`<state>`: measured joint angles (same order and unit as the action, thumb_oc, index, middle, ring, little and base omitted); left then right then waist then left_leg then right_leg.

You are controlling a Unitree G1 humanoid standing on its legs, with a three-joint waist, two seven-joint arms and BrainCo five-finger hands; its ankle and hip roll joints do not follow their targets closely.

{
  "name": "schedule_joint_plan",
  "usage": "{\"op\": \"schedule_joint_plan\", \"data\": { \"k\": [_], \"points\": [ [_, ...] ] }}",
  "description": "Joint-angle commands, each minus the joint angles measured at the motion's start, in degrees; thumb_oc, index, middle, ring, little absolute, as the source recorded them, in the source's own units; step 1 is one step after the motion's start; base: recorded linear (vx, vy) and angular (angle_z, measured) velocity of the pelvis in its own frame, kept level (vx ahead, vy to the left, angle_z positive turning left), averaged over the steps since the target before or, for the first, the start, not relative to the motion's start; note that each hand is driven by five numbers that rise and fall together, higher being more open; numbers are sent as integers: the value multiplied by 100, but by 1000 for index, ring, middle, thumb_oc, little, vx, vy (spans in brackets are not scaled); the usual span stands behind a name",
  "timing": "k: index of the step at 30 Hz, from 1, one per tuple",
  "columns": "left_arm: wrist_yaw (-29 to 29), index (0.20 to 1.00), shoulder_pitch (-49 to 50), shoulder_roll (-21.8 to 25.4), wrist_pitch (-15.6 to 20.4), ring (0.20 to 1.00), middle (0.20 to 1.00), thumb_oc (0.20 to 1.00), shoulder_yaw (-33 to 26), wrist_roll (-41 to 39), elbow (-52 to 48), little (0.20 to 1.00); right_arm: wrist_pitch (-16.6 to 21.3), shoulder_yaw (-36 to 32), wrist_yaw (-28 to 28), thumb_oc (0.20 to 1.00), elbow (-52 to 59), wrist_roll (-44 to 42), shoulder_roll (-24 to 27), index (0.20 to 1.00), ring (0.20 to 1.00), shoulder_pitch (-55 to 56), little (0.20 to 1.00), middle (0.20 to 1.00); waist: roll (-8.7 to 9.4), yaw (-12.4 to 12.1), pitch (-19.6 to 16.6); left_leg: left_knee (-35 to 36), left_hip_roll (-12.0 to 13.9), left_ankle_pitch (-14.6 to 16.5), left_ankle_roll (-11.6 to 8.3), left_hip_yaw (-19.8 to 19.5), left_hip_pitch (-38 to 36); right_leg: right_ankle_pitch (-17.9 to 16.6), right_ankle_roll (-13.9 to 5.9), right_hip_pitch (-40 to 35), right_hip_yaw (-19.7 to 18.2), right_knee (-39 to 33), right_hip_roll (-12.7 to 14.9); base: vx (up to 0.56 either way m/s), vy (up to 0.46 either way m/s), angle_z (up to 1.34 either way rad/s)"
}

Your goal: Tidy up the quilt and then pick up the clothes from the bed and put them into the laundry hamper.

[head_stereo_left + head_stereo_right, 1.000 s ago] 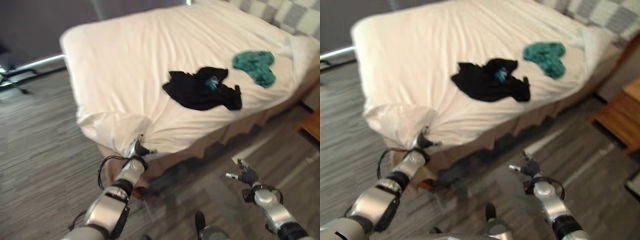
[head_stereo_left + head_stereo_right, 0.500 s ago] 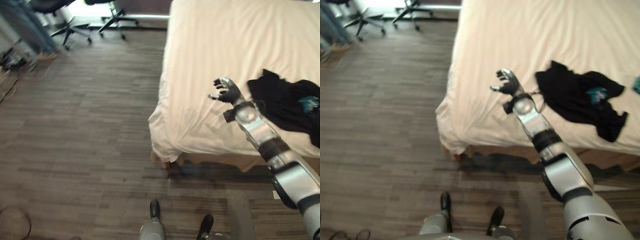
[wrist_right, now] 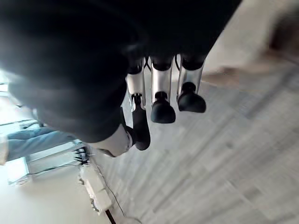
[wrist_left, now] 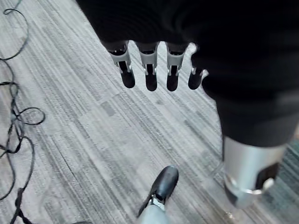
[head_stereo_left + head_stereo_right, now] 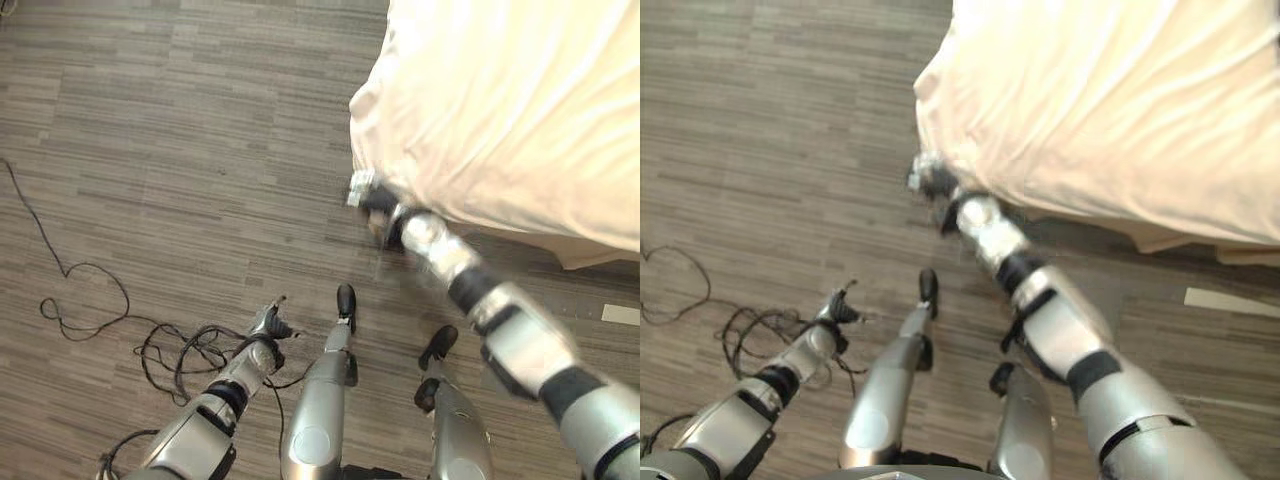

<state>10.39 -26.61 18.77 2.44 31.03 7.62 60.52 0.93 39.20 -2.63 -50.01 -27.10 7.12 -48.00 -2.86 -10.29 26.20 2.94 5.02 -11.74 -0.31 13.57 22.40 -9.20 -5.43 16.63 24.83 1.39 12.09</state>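
Two hands: right hand (image 5: 372, 200) closed by the quilt (image 5: 500, 90) corner, left hand (image 5: 268, 325) relaxed, holding nothing, over wood-plank floor (image 5: 180, 130).

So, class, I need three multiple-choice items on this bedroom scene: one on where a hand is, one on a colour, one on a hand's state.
1. Where is the right hand?
A. At the quilt's low corner
B. Flat on top of the bed
C. Resting on the floor

2. What colour is the quilt?
A. Blue
B. Cream
C. Black

3. How is the left hand?
A. Curled round cloth
B. Pinching a cable
C. Open, holding nothing

Answers:
1 A, it shows by the hanging corner.
2 B, the cover is pale cream.
3 C, its fingers hang straight over the wooden floor.
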Motion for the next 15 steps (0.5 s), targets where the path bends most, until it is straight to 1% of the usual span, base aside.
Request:
{"op": "schedule_joint_plan", "data": {
  "k": [1,2,3,5,6,7,8,9,11,12,13,14,15],
  "points": [
    [79,1000,257,-255,30,1000,1000,1000,82,192,535,1000,119,498,-608,200,445,-197,-371,200,200,753,200,200,-49,97,-380,18,471,116,-582,303,-459,148,-151,393,-545,364,207,71,82,-1],
    [80,1000,263,-258,31,1000,1000,1000,80,192,535,1000,118,504,-606,200,451,-197,-369,200,200,761,200,200,-53,101,-379,22,470,115,-582,303,-467,147,-152,384,-544,360,206,98,93,-7],
    [74,1000,297,-352,8,1000,1000,1000,38,296,599,1000,230,928,-811,200,1272,-311,-378,200,200,1227,200,200,30,212,-457,104,442,175,-559,364,-736,114,-180,162,-575,270,232,90,91,-10],
    [85,1000,370,-384,-2,1000,1000,1000,-43,378,663,1000,437,1071,-821,200,2254,-259,-146,200,200,1203,200,200,98,346,-523,164,418,227,-552,419,-947,82,-206,-18,-591,194,262,84,94,-15],
    [85,1000,371,-388,-1,1000,1000,1000,-44,379,664,1000,431,1074,-817,200,2265,-260,-138,200,200,1207,200,200,94,348,-515,165,417,228,-552,419,-957,82,-207,-28,-590,191,262,50,69,-28],
    [93,1000,395,-384,-2,1000,1000,1000,-77,412,689,1000,502,1070,-783,200,2831,-334,4,200,200,1164,200,200,136,430,-547,193,402,256,-546,445,-1043,67,-213,-88,-611,161,274,42,97,-33],
    [86,1000,467,-379,-3,1000,1000,1000,-195,419,694,1000,702,821,-629,200,3780,-398,288,200,200,952,200,200,219,569,-583,206,364,323,-525,485,-1145,31,-221,-165,-672,98,293,40,117,-31],
    [92,1000,502,-371,5,1000,1000,1000,-239,422,668,1000,814,660,-473,200,4139,-354,426,200,200,769,200,200,251,609,-578,206,347,344,-509,504,-1164,15,-224,-161,-708,88,306,6,109,-11],
    [138,1000,504,-352,40,1000,1000,1000,-265,390,590,1000,1037,284,-93,200,4273,-232,657,200,200,353,200,200,262,641,-514,197,299,364,-474,546,-1141,-29,-232,-56,-805,128,346,-31,54,-16],
    [138,1000,502,-352,40,1000,1000,1000,-264,389,590,1000,1036,282,-92,200,4273,-233,658,200,200,352,200,200,264,636,-511,197,298,365,-473,551,-1143,-28,-233,-53,-811,131,347,-53,33,-41],
    [175,1000,460,-326,64,1000,1000,1000,-261,329,510,1000,1084,78,163,200,4048,-190,723,200,200,103,200,200,254,634,-428,118,269,367,-456,572,-1086,-54,-226,42,-872,188,366,-107,27,-37],
    [216,1000,399,-277,95,1000,1000,1000,-224,240,373,1000,1209,-272,505,200,3768,-247,797,200,200,-320,200,200,212,623,-288,-135,241,412,-425,577,-904,-100,-208,207,-953,286,387,-221,-26,-34],
    [238,1000,213,-142,218,1000,1000,1000,-27,102,-25,1000,1351,-845,969,200,3293,-441,1068,200,200,-956,200,200,145,591,-55,-759,233,551,-420,566,-278,-101,-174,600,-1042,480,450,-185,-41,-17]
  ]
}}
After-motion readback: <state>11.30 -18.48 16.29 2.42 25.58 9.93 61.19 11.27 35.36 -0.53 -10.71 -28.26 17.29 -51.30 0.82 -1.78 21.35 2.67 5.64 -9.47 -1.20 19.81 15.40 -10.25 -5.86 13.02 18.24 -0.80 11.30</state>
